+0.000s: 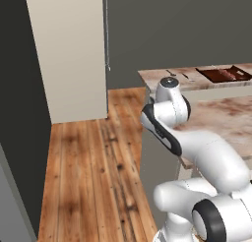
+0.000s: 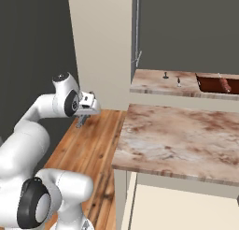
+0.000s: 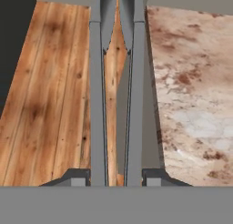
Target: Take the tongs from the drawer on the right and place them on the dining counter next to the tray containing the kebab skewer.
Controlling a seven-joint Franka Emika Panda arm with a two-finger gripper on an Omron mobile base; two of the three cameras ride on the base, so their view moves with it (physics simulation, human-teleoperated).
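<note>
The tongs (image 3: 116, 95), two long grey arms, are pinched between the fingers of the gripper (image 3: 116, 178) and hang over the wooden floor (image 3: 50, 95) just beside the edge of the dining counter (image 2: 186, 135). The tray (image 2: 212, 84) with the kebab skewer (image 2: 224, 83) sits on the counter's far part, well apart.

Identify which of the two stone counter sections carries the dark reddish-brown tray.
The far section of the dining counter, against the dark back wall, carries the tray near its right end. The nearer, larger stone slab beside the arm has no tray.
</note>
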